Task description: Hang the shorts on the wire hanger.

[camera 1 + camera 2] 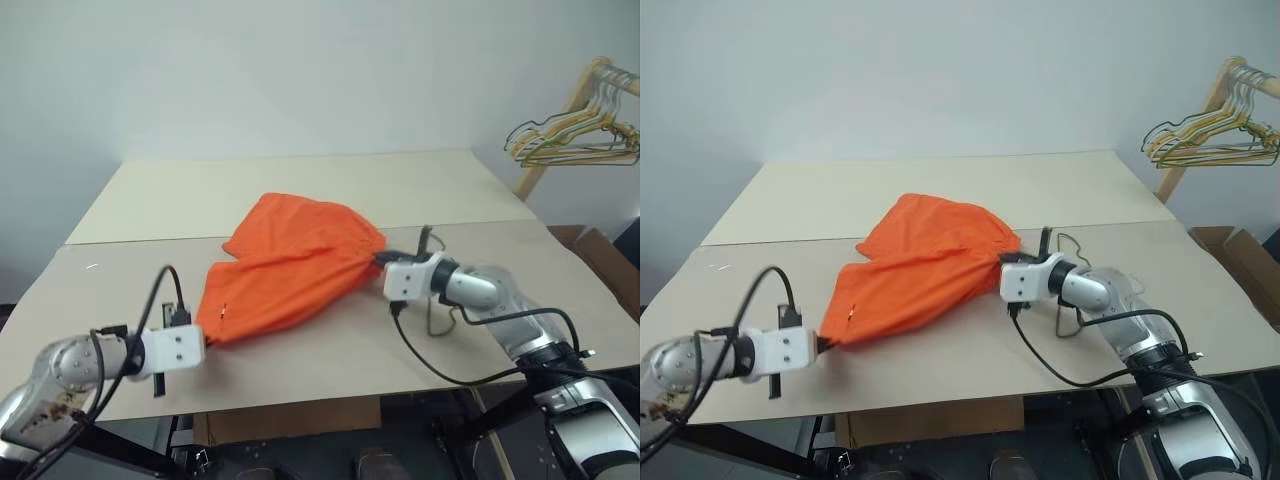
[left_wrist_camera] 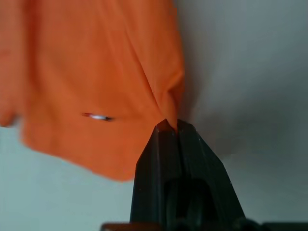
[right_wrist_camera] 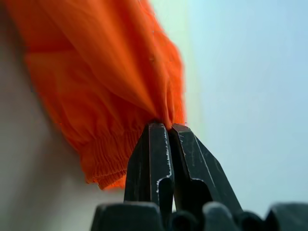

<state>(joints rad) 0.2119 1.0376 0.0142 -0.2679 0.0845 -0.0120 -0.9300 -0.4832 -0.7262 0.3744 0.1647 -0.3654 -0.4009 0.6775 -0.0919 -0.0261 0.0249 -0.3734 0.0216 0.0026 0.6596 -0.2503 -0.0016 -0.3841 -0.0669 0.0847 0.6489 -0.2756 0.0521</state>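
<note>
Pale table [image 1: 300, 370] under a plain white wall. Nearest you, your left claw [image 1: 203, 338] is clamped on the lower corner of the shorts [image 1: 290, 270]. The orange fabric stretches across the tabletop between both claws. Your right claw [image 1: 380, 262] pinches the gathered waistband edge, fingers [image 3: 159, 159] pressed together on cloth. The wire hanger [image 1: 440, 300] lies on the table just beside and partly under your right wrist. Far right: a bunch of hangers [image 1: 575, 135] on a wooden rack.
</note>
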